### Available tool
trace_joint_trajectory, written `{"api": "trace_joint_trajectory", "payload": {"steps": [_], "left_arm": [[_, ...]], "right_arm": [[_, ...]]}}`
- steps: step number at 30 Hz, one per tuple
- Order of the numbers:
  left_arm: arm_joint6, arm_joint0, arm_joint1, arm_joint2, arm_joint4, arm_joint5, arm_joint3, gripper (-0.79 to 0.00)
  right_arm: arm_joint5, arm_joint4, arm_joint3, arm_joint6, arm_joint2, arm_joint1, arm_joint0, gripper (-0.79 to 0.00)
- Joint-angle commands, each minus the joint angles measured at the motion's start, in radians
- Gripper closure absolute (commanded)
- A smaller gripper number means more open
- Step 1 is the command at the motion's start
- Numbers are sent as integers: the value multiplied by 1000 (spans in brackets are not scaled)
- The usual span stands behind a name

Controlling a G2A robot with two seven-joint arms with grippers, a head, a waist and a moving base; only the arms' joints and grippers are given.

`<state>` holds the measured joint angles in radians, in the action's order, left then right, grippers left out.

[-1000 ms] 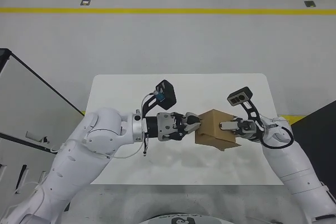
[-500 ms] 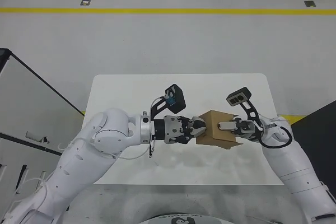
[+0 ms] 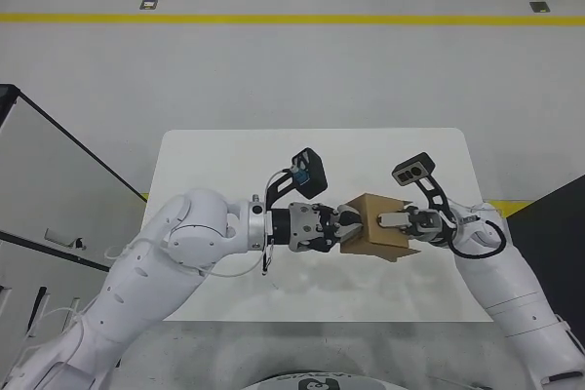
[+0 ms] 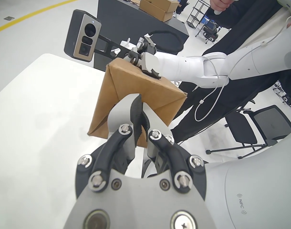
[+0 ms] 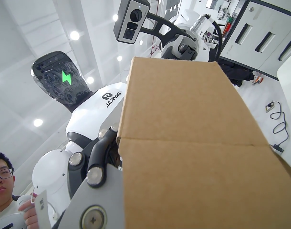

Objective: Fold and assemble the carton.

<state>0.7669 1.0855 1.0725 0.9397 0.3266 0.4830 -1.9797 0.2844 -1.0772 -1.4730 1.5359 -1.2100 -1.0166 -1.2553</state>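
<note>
Top view: the carton (image 3: 375,226) is hanging above the white table (image 3: 224,166), sitting directly between the two grippers. The left gripper (image 3: 347,220) is meeting one end and the right gripper (image 3: 394,220) is gripping the opposite end.

Left wrist view: the left gripper (image 4: 137,106) is keeping its jaws pressed together, tips lying against the carton's (image 4: 126,84) folded end face just ahead of them. Cannot tell whether any flap edge is being pinched. Beyond the carton, the right gripper (image 4: 148,69) is clamping the far upper edge, one dark pad resting on the top panel.

Right wrist view: a brown carton (image 5: 183,132) panel is lying across the jaws, covering the tips; one finger (image 5: 105,144) is showing beside its creased edge.
</note>
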Motion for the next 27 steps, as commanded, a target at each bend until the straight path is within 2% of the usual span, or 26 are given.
{"api": "trace_joint_trajectory", "payload": {"steps": [1, 27], "left_arm": [[0, -1, 0, 2, 2, -2, 0, 0], [-4, -12, 9, -35, -8, 4, 14, 0]], "right_arm": [[0, -2, 2, 0, -4, 0, -1, 0], [0, 1, -2, 0, 7, -7, -2, 0]]}}
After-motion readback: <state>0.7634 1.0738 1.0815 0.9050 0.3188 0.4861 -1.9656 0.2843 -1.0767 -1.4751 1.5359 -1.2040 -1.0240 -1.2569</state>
